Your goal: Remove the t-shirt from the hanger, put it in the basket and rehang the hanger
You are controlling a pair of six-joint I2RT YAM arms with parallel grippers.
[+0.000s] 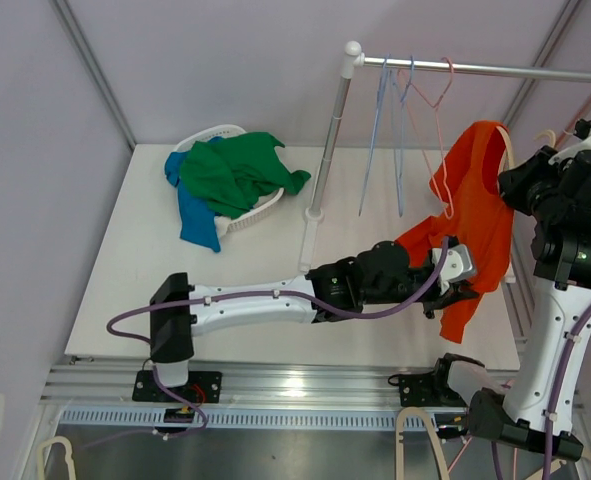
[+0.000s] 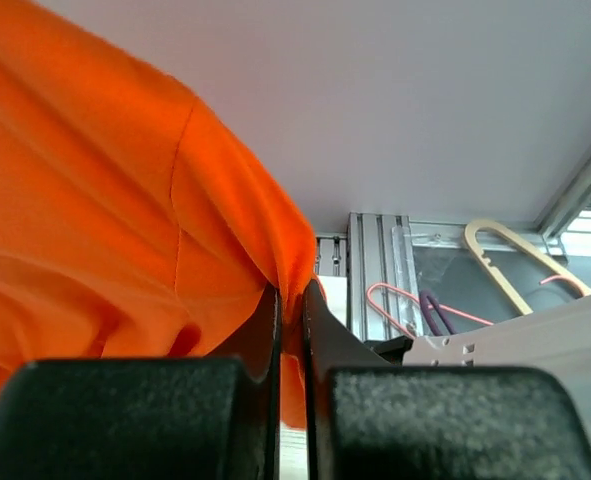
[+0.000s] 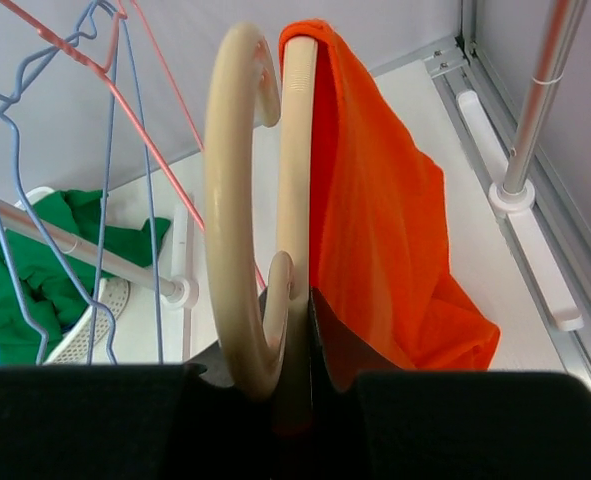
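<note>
We note orange t-shirt [image 1: 475, 190] draped over beige hanger [image 3: 237, 180], right gripper [image 3: 293, 300] clamped on that hanger, left gripper [image 2: 290, 300] pinched shut on shirt fabric — wire hangers [image 1: 398, 140] on rail [image 1: 495, 70] just beside, basket [image 1: 218, 130] well apart.

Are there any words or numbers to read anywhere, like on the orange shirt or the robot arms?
None. The orange t-shirt is plain, the cream hanger bears no mark, and no lettering shows on the left arm, the right arm, the basket or its green and blue clothes.
</note>
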